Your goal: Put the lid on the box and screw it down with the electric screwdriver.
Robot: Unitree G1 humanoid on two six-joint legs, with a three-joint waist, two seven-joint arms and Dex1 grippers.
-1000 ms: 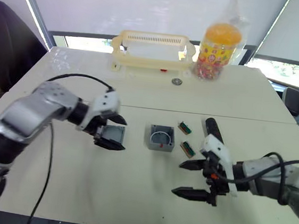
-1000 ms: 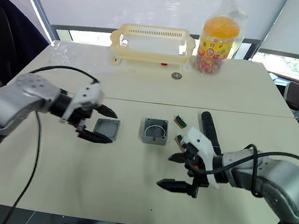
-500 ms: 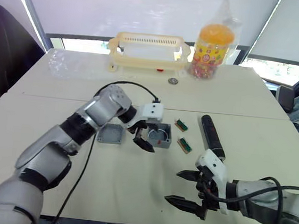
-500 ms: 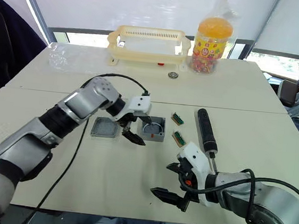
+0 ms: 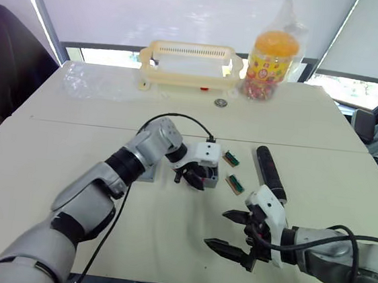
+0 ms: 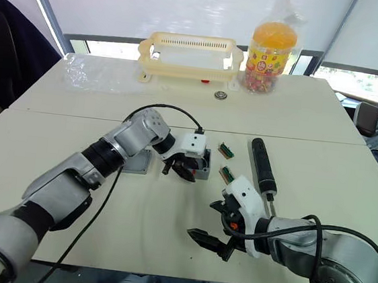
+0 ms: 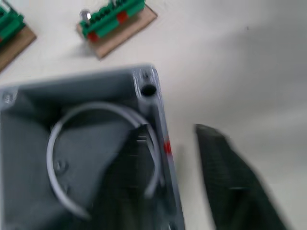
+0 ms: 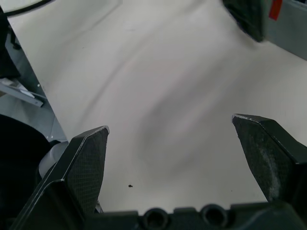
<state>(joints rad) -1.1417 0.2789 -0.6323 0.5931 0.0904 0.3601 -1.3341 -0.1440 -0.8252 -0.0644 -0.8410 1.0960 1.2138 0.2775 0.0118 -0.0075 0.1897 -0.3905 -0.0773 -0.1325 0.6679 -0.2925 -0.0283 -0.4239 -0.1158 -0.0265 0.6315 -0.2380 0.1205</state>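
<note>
While the left gripper [image 6: 184, 170] straddles the near wall of the small open grey plastic box [image 6: 204, 165], one black finger inside and one outside, its grip is hard to judge. The flat grey lid [image 6: 136, 162] lies half-hidden behind that forearm. The right gripper [image 5: 233, 231] hovers spread wide over bare table [image 5: 166, 234], near the long black electric screwdriver [image 5: 269, 171].

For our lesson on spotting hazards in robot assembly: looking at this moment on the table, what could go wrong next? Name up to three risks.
1. The left gripper straddles one wall of the open box, one finger inside; closing or pulling could tip or drag it.
2. Two small green circuit boards lie close beside the box and could be knocked.
3. The lid lies partly under the left arm, which could sweep it aside.
</note>
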